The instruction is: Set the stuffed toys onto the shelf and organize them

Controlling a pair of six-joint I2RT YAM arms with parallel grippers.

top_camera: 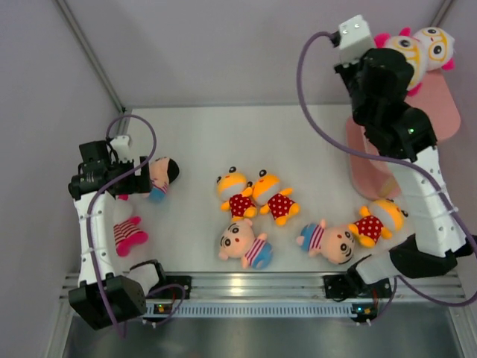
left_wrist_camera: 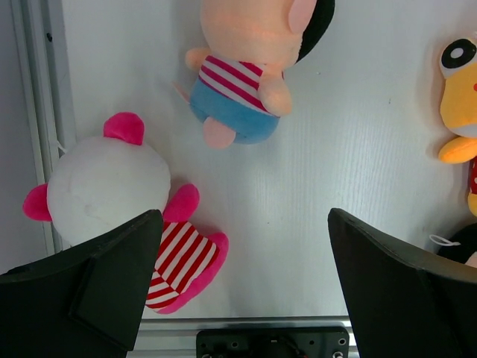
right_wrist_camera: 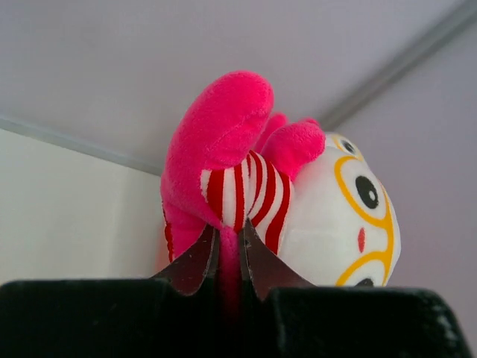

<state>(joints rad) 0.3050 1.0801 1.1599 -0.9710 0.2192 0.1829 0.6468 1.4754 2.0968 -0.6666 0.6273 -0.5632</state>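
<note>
My right gripper (right_wrist_camera: 229, 231) is shut on the pink leg of a white-pink striped toy with glasses (right_wrist_camera: 298, 201) and holds it at the top board of the pink shelf (top_camera: 441, 104). A second white-pink toy (top_camera: 436, 45) sits on that board beside it. My left gripper (left_wrist_camera: 246, 216) is open and empty, hovering above the table between a third white-pink toy (left_wrist_camera: 112, 186) and a boy in blue (left_wrist_camera: 238, 82). Three orange-yellow toys (top_camera: 235, 192) (top_camera: 274, 195) (top_camera: 376, 222) and two more boys (top_camera: 244, 245) (top_camera: 328, 240) lie on the table.
The lower shelf board (top_camera: 369, 160) sits behind my right arm. A metal rail (top_camera: 253, 287) runs along the near edge. Grey walls close in the back and the sides.
</note>
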